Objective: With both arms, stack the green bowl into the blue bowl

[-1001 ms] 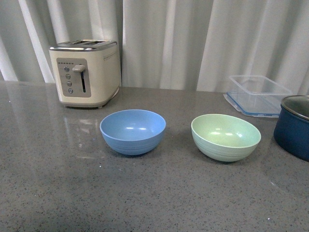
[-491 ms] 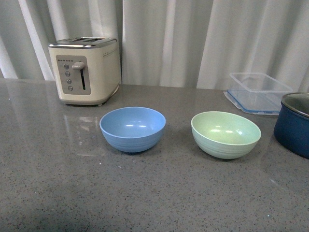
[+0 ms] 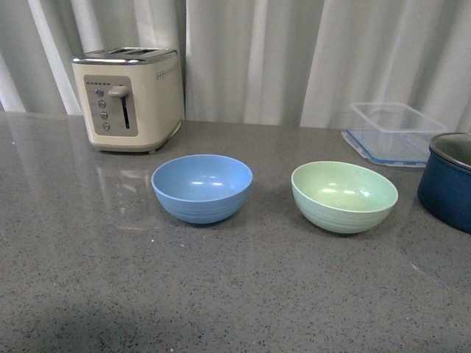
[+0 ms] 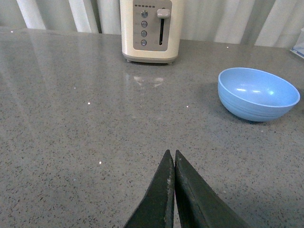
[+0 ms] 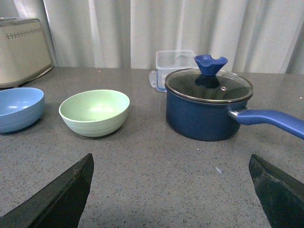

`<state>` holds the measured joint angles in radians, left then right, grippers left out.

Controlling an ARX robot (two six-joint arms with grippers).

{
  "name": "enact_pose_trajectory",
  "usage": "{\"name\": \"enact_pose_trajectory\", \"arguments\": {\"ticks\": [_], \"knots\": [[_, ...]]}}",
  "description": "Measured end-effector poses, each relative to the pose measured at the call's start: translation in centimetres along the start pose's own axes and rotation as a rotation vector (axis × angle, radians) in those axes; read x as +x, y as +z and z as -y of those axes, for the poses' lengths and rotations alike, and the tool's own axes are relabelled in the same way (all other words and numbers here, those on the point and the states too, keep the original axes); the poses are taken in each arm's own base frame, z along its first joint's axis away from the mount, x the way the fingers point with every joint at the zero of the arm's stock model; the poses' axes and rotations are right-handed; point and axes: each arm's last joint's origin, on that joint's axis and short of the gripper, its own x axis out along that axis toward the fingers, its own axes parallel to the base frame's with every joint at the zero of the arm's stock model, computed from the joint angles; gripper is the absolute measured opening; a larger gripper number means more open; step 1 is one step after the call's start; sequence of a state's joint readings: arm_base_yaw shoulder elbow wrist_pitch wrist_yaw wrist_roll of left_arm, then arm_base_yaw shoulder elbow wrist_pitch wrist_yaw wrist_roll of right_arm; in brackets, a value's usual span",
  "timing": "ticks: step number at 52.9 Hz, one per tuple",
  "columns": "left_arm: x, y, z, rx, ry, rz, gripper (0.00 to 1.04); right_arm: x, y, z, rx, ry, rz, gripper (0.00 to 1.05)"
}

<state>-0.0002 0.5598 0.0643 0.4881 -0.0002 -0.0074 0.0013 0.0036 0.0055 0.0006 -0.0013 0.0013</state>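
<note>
**Left gripper** (image 4: 171,156): fingers pressed together, nothing between them, poised low over bare counter (image 3: 221,301). Not in the front view.

**Right gripper** (image 5: 171,159): fingers spread wide, nothing held, low over the counter. Not in the front view.

**Green bowl** (image 3: 344,196): right of centre in the front frame, upright, empty, on the counter. In the right wrist view it stands ahead of the spread fingers, off to the side of the fingers' midline that the blue bowl is on, and well apart from them. Round, so no long axis; any point on the rim serves equally. By my judgement the right arm is the nearer one.

**Blue bowl** (image 3: 202,187): left of centre in the front frame, upright, empty. A strip of bare counter separates it from the green bowl; the two do not touch. In the left wrist view it lies ahead of the closed fingers and to one side, so the left arm looks the nearer for steadying it.

**Stage**: nothing grasped, stacking not yet begun. The lift would carry the green bowl leftward in the front frame.

**Pot** (image 3: 449,180): dark blue, lidded, right edge of the front frame, near the green bowl; a likely obstacle.

**Toaster** (image 3: 129,99): upper left, behind the blue bowl.

**Container** (image 3: 394,132): clear, upper right, behind the pot.
</note>
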Motion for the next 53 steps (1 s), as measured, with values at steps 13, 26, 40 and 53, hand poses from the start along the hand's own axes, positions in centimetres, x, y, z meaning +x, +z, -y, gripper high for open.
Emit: {"name": "enact_pose_trajectory", "arguments": {"ticks": [13, 26, 40, 53], "knots": [[-1.1, -0.6, 0.0, 0.001, 0.001, 0.032, 0.04, 0.0, 0.0, 0.0, 0.000, 0.000, 0.000, 0.95], [-1.8, -0.6, 0.0, 0.001, 0.000, 0.029, 0.04, 0.0, 0.0, 0.0, 0.000, 0.000, 0.000, 0.95], [-2.4, -0.6, 0.0, 0.001, 0.000, 0.031, 0.04, 0.0, 0.0, 0.0, 0.000, 0.000, 0.000, 0.95], [-2.8, -0.6, 0.0, 0.001, 0.000, 0.032, 0.04, 0.0, 0.0, 0.0, 0.000, 0.000, 0.000, 0.95]]}}
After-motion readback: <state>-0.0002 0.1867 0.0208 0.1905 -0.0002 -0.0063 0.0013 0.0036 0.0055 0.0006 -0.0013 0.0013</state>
